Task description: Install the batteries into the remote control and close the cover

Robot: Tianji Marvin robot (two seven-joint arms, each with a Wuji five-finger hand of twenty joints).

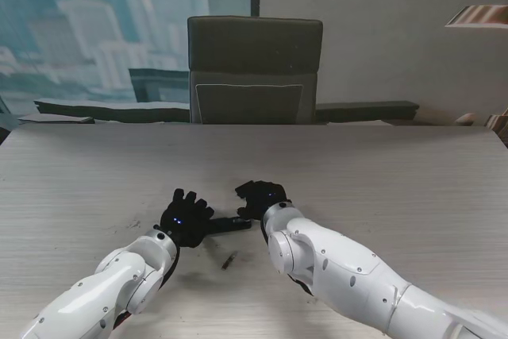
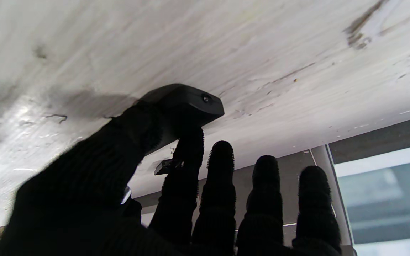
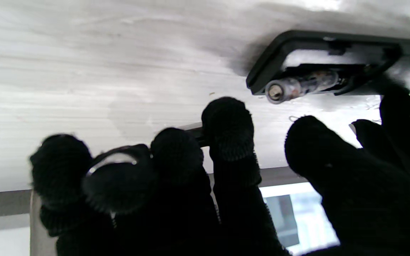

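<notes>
The black remote control [image 1: 231, 224] lies on the table between my two gloved hands. My left hand [image 1: 185, 218] pinches one end of the remote control [image 2: 185, 103] between thumb and index finger. In the right wrist view the remote's battery compartment [image 3: 333, 60] stands open, and a silver battery [image 3: 297, 87] lies in it with one end sticking out. My right hand [image 1: 262, 198] hovers at that end, thumb [image 3: 319, 149] close to the battery. A glossy dark piece [image 3: 117, 170] sits against its outer fingers; I cannot tell what it is. No cover is on the compartment.
A small thin dark item [image 1: 229, 260] lies on the pale wood table [image 1: 381, 180], nearer to me than the remote. A grey office chair [image 1: 254, 69] stands behind the table's far edge. My white forearms cross the near part of the table.
</notes>
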